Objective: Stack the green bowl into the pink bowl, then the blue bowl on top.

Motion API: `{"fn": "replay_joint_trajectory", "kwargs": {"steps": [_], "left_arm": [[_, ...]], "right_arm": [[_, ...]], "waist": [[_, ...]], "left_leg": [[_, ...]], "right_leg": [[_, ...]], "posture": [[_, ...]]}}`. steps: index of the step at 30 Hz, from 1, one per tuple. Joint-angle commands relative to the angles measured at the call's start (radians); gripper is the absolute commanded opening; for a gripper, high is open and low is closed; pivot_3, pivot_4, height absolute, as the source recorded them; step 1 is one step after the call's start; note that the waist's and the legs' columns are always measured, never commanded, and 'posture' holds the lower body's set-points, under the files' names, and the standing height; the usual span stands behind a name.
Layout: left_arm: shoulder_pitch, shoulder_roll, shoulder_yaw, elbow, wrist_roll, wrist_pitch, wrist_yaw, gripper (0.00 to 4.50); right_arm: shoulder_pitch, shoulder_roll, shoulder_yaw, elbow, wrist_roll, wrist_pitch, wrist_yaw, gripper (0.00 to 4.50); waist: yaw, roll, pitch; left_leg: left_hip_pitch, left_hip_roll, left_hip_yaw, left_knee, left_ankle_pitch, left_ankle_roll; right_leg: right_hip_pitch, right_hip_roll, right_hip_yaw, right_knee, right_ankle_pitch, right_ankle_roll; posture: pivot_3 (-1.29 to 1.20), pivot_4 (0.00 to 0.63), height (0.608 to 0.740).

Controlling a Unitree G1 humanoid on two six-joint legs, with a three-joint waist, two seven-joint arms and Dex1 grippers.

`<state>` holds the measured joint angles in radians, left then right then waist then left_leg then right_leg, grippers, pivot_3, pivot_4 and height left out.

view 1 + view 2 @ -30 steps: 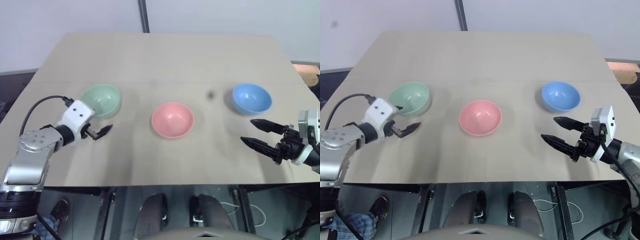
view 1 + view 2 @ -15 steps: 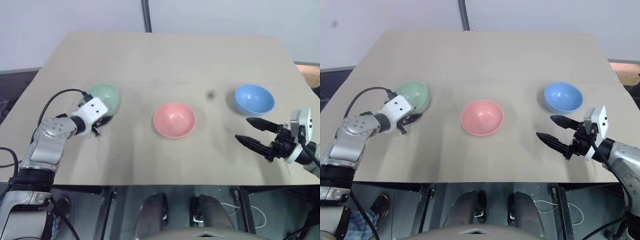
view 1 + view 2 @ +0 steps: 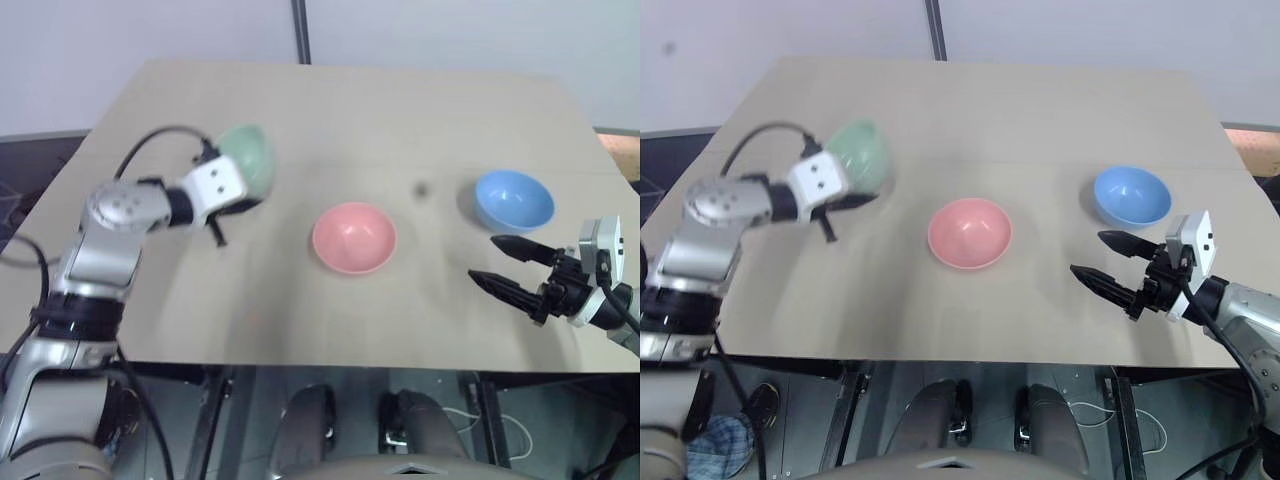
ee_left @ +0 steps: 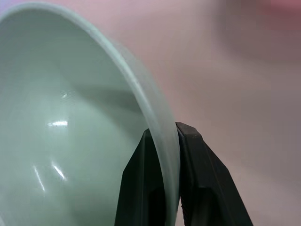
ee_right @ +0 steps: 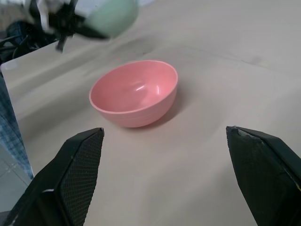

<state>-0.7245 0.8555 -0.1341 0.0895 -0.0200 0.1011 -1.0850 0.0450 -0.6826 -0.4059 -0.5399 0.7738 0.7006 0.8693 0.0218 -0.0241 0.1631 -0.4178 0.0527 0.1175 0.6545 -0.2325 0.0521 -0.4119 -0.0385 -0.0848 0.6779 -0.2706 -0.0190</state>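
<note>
Matte tan table (image 3: 400, 120), smooth round green bowl (image 3: 250, 160), pink bowl (image 3: 354, 238)

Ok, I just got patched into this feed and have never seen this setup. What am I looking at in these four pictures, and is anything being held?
It is a two-armed robot at a tan table. The two wide pictures come from cameras in its head, looking down over its arms. The two close-ups come from cameras on its wrists, looking along each hand's black fingers.

The left hand is shut on the rim of the green bowl, which is tilted and off the table; the left wrist picture shows its fingers pinching that rim. The right hand is open and empty, near the blue bowl. The pink bowl sits upright mid-table, empty.
</note>
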Motion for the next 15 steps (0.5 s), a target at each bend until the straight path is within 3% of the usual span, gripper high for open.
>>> {"fn": "replay_joint_trajectory", "kwargs": {"steps": [1, 4, 8, 15], "left_arm": [[-0.097, -0.051, -0.088, -0.037, 0.017, -0.109, -0.086, 0.08], [-0.141, -0.094, -0.142, -0.064, -0.007, -0.154, -0.169, 0.08], [-0.13, -0.082, -0.215, -0.084, -0.023, -0.271, -0.33, 0.08], [-0.169, -0.067, -0.262, 0.05, 0.061, -0.453, -0.403, 0.08]], "right_arm": [[-0.007, -0.015, -0.012, -0.024, 0.023, -0.023, -0.007, 4.5], [-0.005, -0.017, -0.012, -0.024, 0.026, -0.028, -0.01, 4.5], [-0.001, -0.017, -0.012, -0.027, 0.024, -0.035, -0.015, 4.5], [0.011, -0.018, -0.02, -0.034, 0.03, -0.044, -0.028, 4.5]], "waist": [[-0.003, 0.0, 0.0], [-0.013, 0.0, 0.0], [-0.02, 0.001, 0.0], [-0.01, 0.001, 0.0]], "left_leg": [[0.0, 0.0, 0.001, 0.0, 0.0, -0.001], [0.001, 0.001, 0.002, 0.0, 0.001, -0.001], [0.003, 0.002, 0.003, -0.001, 0.001, -0.003], [0.003, 0.002, 0.002, 0.0, 0.002, -0.003]], "right_leg": [[0.0, 0.0, 0.001, 0.0, 0.0, 0.0], [0.0, 0.003, 0.003, 0.0, 0.0, 0.0], [-0.001, 0.005, 0.005, 0.001, 0.0, 0.0], [0.0, 0.005, 0.005, 0.001, 0.0, 0.0]], "posture": [[0.0, 0.15, 0.74], [0.0, 0.15, 0.74], [0.0, 0.15, 0.74], [0.0, 0.15, 0.74]]}}
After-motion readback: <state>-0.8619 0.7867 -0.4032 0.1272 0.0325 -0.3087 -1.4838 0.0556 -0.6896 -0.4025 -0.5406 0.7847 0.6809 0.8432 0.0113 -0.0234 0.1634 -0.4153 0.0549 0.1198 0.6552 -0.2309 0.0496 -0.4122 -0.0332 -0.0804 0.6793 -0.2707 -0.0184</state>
